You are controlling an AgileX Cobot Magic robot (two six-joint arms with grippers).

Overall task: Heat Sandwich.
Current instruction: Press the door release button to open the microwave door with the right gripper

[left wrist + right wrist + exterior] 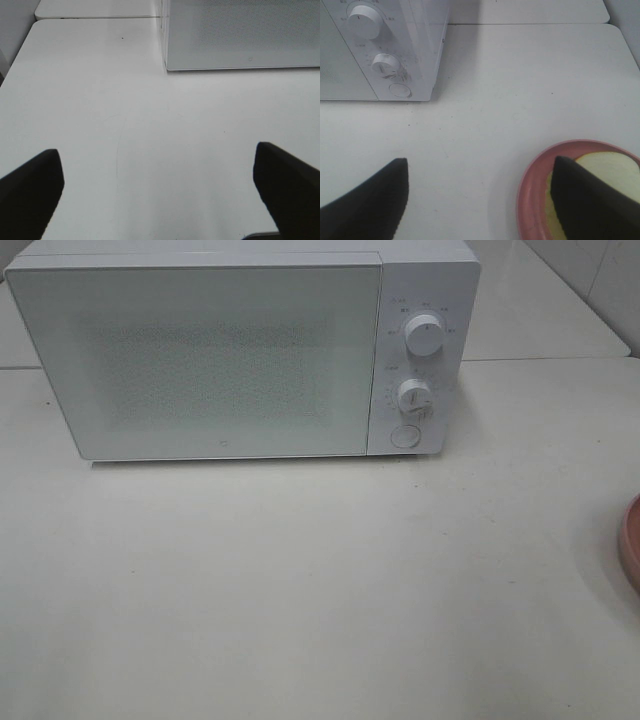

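Note:
The sandwich (614, 168), pale cream with a yellowish edge, lies on a round salmon-pink plate (530, 192) in the right wrist view. My right gripper (477, 200) stands open over the table; one black finger (590, 205) hangs in front of the plate and hides part of the sandwich, and nothing is between the fingers. My left gripper (157, 190) is open wide over bare table, short of the white microwave (240, 35). The microwave (220, 350) stands at the back with its door shut. Neither gripper shows in the exterior high view.
On the microwave's right panel are two white knobs (424, 335) (413, 395) and a round button (404, 436). Only the plate's rim (630, 545) shows at the right edge of the exterior high view. The white table (300, 590) stretches in front of the microwave.

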